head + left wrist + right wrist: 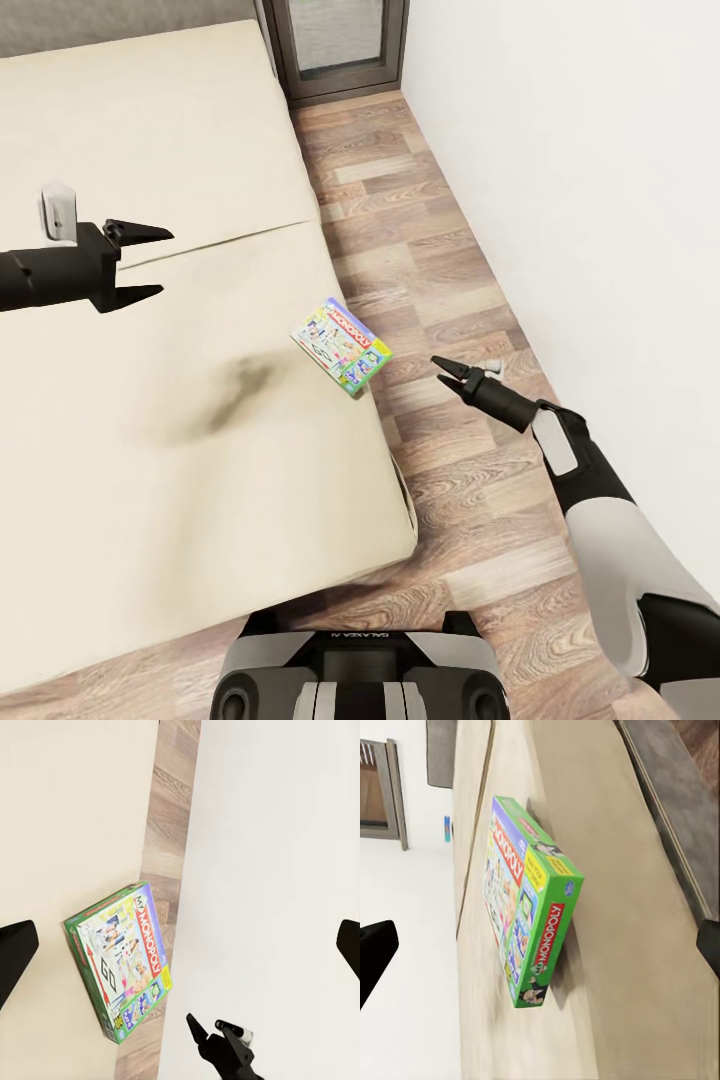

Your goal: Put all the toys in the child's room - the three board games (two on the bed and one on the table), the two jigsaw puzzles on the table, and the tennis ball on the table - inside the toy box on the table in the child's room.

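Head view: you're facing the bed (pixel 150 380) — one board game (pixel 341 346) lying at its three-o'clock edge, unpacked; right gripper (pixel 447 369) and left gripper (pixel 150 264) both hanging spread, empty.

A Monopoly box (pixel 122 961) lies flat at the bed's (pixel 60 817) edge, beside floor planks (pixel 169 832); the right gripper (pixel 217 1039) points nearby.

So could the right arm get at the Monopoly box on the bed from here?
Probably yes: the board game lies at the bed's edge nearest the right gripper, whose open fingers point toward it with nothing between.
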